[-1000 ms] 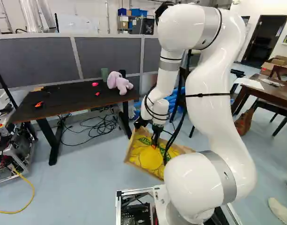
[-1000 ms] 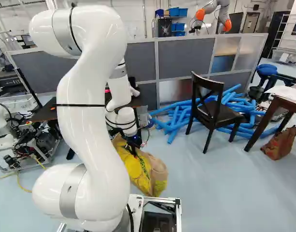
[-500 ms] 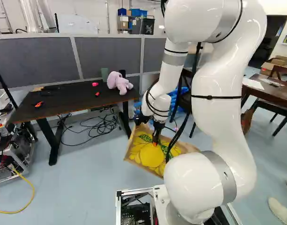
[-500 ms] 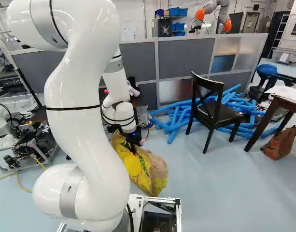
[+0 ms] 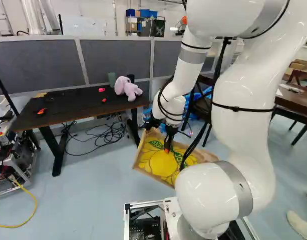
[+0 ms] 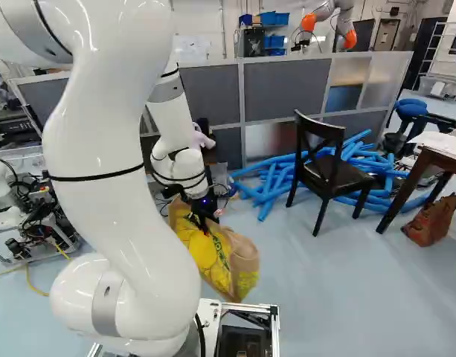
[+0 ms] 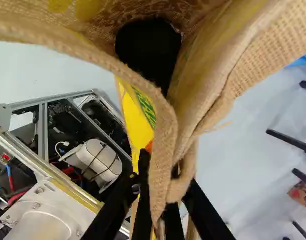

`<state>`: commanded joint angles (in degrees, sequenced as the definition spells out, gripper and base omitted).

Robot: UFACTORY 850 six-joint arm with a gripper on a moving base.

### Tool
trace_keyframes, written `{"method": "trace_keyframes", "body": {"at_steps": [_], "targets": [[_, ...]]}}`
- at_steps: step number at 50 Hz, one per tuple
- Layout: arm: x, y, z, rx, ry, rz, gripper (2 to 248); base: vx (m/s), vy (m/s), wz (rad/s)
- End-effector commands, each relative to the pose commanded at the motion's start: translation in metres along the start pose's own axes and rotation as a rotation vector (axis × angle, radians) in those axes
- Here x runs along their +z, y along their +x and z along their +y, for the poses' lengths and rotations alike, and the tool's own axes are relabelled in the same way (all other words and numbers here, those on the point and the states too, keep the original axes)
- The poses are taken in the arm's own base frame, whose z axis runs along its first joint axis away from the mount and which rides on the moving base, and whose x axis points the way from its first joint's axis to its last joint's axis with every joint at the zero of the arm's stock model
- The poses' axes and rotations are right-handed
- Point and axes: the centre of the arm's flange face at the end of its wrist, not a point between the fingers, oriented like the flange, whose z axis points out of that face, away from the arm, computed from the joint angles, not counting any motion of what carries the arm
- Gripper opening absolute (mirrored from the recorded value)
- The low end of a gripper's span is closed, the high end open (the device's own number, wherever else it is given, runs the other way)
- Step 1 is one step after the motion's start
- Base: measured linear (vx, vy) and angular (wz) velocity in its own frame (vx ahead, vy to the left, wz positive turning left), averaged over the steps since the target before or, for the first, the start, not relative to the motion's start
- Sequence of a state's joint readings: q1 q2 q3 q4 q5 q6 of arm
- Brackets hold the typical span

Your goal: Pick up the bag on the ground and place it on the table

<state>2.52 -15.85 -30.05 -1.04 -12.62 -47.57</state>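
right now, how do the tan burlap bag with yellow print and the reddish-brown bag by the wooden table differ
The tan burlap bag has bold yellow and green print; the reddish-brown bag is darker overall. The burlap bag's rim is pinched in the gripper, while the reddish-brown bag rests on the floor, ungripped. The burlap bag looks larger than the reddish-brown bag, though it is nearer.

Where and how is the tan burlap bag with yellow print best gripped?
Probably by a gathered fold of its rim, from above, a finger on each side: the bag's mouth opens toward the wrist, and the soft cloth bunches narrow there, where the black gripper pinches it.
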Motion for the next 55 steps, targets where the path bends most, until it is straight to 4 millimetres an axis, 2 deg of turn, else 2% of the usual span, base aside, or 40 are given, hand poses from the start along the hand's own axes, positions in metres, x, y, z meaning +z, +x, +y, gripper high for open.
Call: {"method": "trace_keyframes", "body": {"at_steps": [55], "targets": [[-0.081,-0.020,-0.003,0.038,-0.029,0.019,21,0.000,0.000,0.000]]}}
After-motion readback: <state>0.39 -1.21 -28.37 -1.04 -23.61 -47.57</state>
